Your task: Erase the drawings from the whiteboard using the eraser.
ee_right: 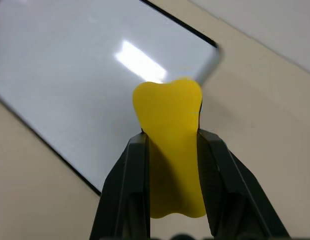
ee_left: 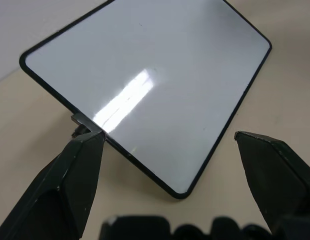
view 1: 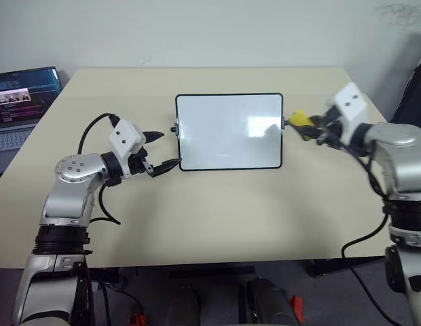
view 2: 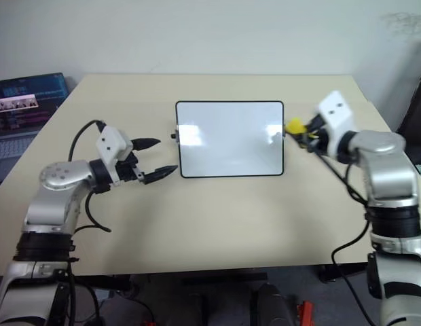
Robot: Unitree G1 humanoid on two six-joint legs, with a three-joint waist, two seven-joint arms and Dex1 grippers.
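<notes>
At the left edge of the whiteboard the left gripper [view 1: 162, 149] hovers with its jaws spread apart and holding nothing, one fingertip [ee_left: 87, 145] just beside the small knob on the whiteboard's left side. The whiteboard [view 1: 229, 131] lies flat in the middle of the table; its surface looks clean apart from glare, and I can make out no drawings on it, though faint marks could hide in the shine. To the right, the right gripper [view 1: 307, 126] sits just off the board's right edge, jaws clenched on the yellow eraser [ee_right: 170, 150], which is squeezed at its waist and sticks out past the fingertips.

Risks, as I judge them: nothing pins the board, so a wipe from the right could slide it across the table or into the left fingers. The pinched eraser could twist or slip under sideways pressure. Pressing too steeply could bring the hard fingers onto the glossy surface. Any leftover marks lost in the glare could be skipped
</notes>
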